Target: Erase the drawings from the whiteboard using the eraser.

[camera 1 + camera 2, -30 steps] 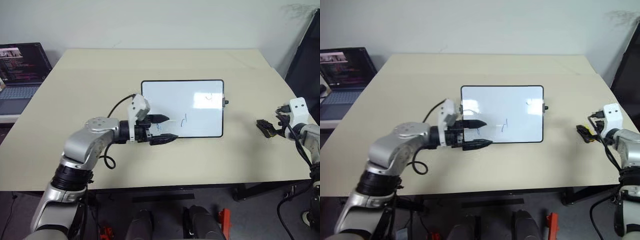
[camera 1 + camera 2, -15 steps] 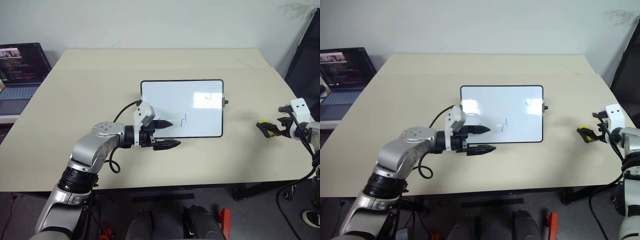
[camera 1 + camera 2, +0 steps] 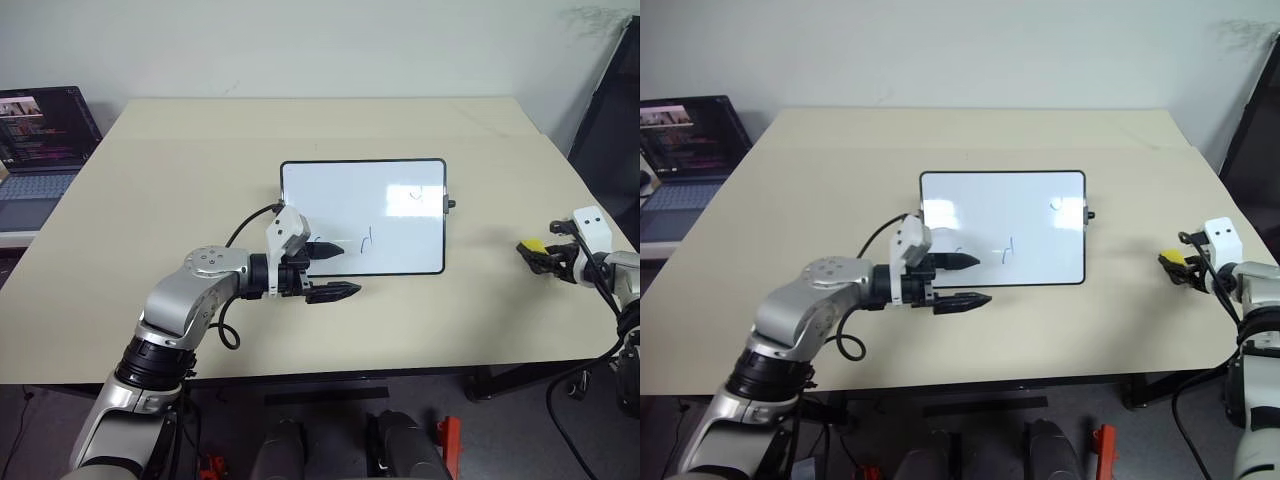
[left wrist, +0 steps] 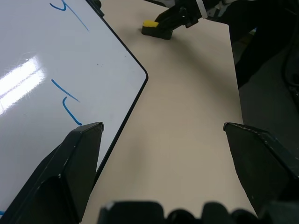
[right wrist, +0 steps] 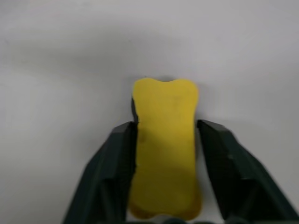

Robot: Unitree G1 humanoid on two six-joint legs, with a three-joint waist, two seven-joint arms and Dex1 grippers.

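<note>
The eraser (image 5: pixel 164 149), a small yellow block, lies on the tabletop (image 3: pixel 200 170) near its right edge, well apart from the whiteboard (image 3: pixel 364 216). The right gripper (image 3: pixel 543 258) is at it, and in the right wrist view its two black fingers (image 5: pixel 112 172) press against the eraser's long sides, clamped on it, with the block's far end sticking out past the fingertips.

The whiteboard rests flat near the middle of the tabletop, black-framed, with a small knob on its right side. The drawings (image 3: pixel 366 240) are thin blue strokes: one hook-like mark in the lower middle of the board, a fainter one near its upper right corner beside a pale glare patch, and another by the lower left corner.

The left gripper (image 3: pixel 334 269) hovers at the board's lower left corner, pointing right, its fingers wide apart; one fingertip sits over the board, the other over the tabletop just in front of the frame. It holds nothing.

A laptop (image 3: pixel 45 130) with a lit dark screen stands beyond the tabletop's left edge.
</note>
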